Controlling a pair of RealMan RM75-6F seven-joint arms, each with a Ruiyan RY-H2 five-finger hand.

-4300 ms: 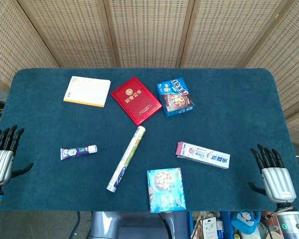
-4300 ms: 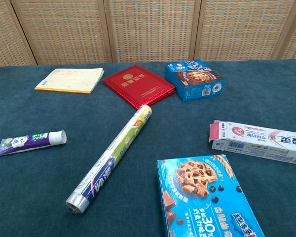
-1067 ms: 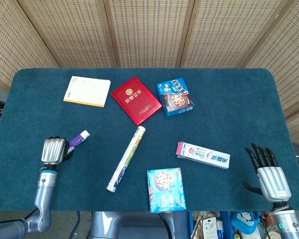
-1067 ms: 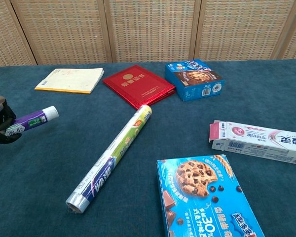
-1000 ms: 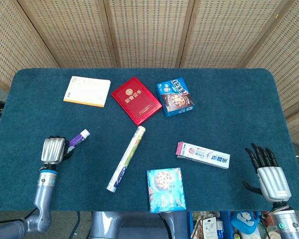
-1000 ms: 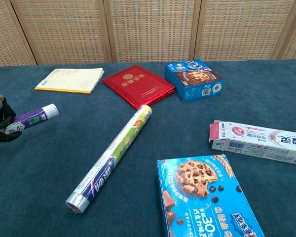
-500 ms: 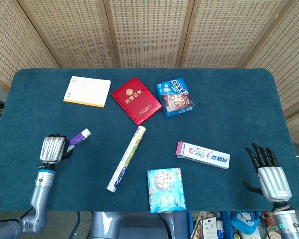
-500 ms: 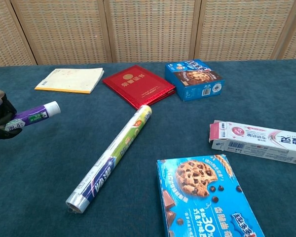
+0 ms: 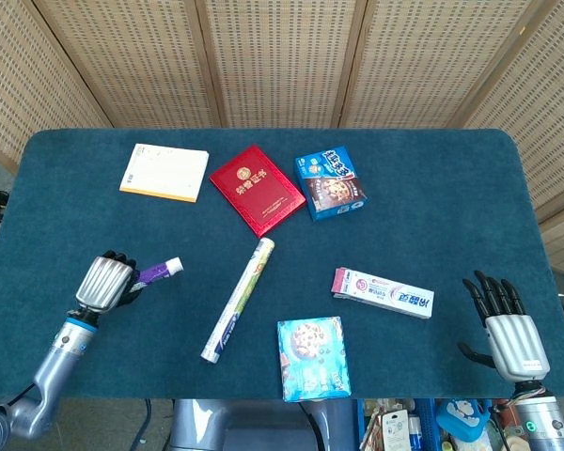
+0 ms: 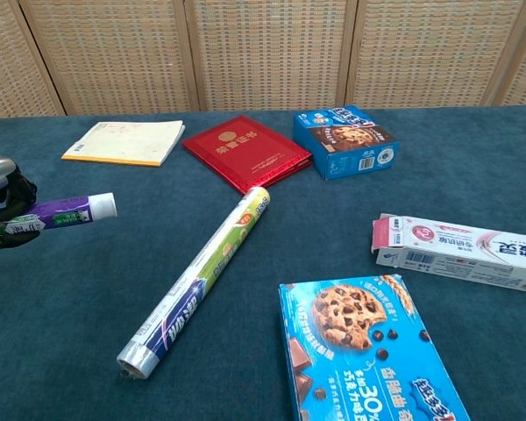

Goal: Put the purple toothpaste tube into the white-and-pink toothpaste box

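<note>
1. The purple toothpaste tube (image 9: 157,272) sticks out of the left hand (image 9: 104,282) over the left part of the table, cap pointing right, raised off the cloth.
2. That hand's fingers are wrapped around the tube; the right hand (image 9: 513,336) hovers at the right front corner, fingers spread, holding nothing.
3. One toothpaste box (image 9: 383,292) lies right of the table's centre, plus two cookie boxes (image 9: 330,182), one foil roll (image 9: 238,300).
</note>
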